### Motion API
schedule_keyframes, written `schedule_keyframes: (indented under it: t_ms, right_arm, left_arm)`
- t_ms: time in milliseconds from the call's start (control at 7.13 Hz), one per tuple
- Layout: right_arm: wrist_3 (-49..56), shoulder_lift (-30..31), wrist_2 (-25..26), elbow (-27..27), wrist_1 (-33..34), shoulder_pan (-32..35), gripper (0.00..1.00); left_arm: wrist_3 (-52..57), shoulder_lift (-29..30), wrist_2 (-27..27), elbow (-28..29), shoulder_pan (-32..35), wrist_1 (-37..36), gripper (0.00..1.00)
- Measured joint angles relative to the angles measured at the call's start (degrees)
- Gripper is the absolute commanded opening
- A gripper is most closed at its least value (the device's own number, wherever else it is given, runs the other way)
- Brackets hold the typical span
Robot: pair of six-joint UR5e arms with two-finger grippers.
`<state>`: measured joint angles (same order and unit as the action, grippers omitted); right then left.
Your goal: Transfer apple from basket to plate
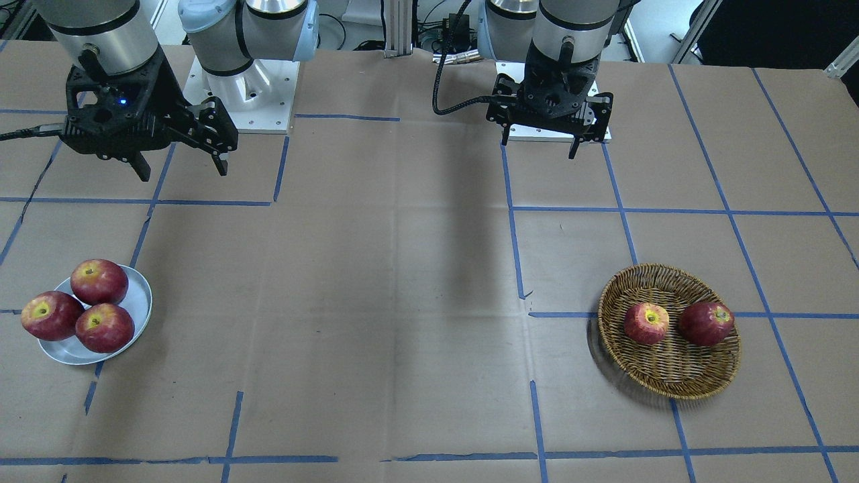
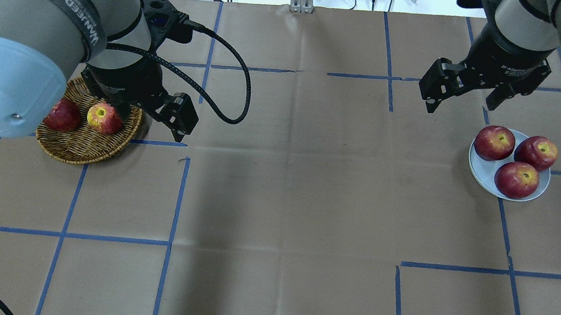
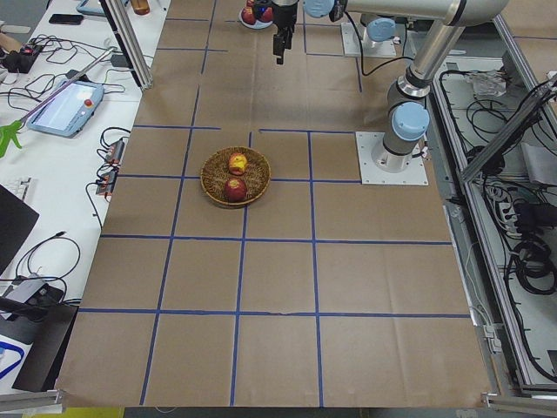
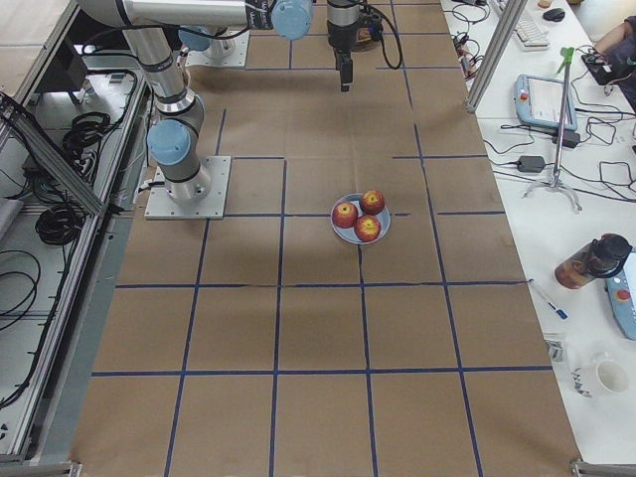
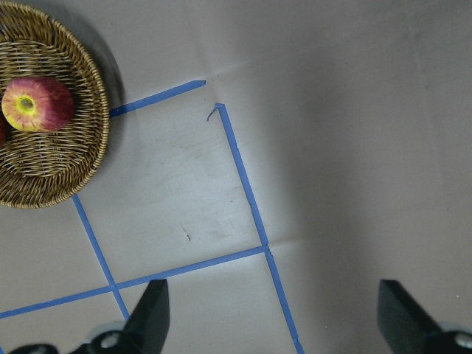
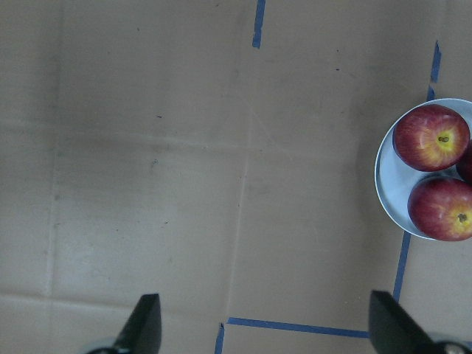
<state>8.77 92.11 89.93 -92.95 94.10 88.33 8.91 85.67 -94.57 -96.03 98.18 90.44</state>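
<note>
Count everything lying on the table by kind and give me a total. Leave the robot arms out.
Apples: 5 (pale streaky apple and dark red apple in the basket; three red apples on the plate)
Baskets: 1
Plates: 1
Total: 7

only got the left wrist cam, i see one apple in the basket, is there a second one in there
Observer: Yes, a darker red apple lies in the basket right beside the apple you see.
Operator: is the plate free
Observer: No, the plate holds three red apples, with a little bare rim left.
Operator: where's the right arm
Observer: The right gripper hangs in the air near the plate, jaws open, holding nothing.
</note>
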Motion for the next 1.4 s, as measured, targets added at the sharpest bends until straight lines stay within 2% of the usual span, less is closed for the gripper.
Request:
schedule_keyframes:
  t_ms: [1402]
  right_arm:
    - [-0.07,0.17,-0.1,-0.08,-0.05,0.0,1.0]
  left_arm:
    - [0.71,0.2,0.09,0.58,-1.04,0.1,0.99]
